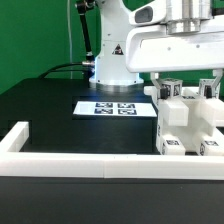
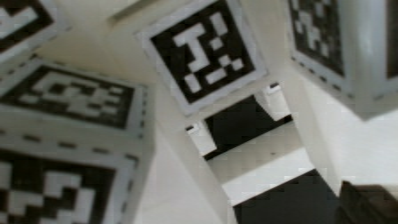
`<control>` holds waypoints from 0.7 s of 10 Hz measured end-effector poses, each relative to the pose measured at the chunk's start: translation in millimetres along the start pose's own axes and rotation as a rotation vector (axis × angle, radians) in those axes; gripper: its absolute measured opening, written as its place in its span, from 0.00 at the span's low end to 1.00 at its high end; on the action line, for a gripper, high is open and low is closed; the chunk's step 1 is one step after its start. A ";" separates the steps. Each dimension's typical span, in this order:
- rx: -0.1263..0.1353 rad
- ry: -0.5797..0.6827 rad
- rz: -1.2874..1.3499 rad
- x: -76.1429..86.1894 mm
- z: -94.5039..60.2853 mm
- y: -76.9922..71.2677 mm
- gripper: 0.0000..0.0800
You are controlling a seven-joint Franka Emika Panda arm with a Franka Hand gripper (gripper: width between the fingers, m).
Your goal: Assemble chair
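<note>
The chair's white block pieces (image 1: pixel 190 125), with small black-and-white tags, stand grouped at the exterior view's right, against the white border rail. My gripper (image 1: pixel 190 90) hangs straight down over them, its fingers (image 1: pixel 167 86) wide apart, each beside a different white block. I cannot tell whether the fingers press on them. The wrist view is filled by tagged white blocks (image 2: pixel 205 50) seen very close, with dark gaps between them. No fingertip shows clearly there.
The marker board (image 1: pixel 110 108) lies flat on the black table in front of the arm's base (image 1: pixel 115 60). The long white border rail (image 1: pixel 70 157) runs along the front and turns back at the exterior view's left.
</note>
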State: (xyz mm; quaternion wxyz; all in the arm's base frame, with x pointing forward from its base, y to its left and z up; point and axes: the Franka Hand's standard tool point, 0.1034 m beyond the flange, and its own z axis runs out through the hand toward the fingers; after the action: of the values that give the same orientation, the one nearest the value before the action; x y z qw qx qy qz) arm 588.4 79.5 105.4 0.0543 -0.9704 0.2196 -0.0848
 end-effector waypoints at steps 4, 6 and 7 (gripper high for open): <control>0.013 -0.038 -0.023 3.9 -26.6 11.9 0.81; 0.028 -0.049 -0.016 -8.2 -41.3 18.2 0.81; 0.030 -0.058 -0.018 -17.9 -44.3 22.6 0.81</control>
State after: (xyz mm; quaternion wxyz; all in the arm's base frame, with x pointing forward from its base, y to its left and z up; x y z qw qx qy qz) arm 554.8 64.0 143.0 0.0743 -0.9734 0.2080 -0.0603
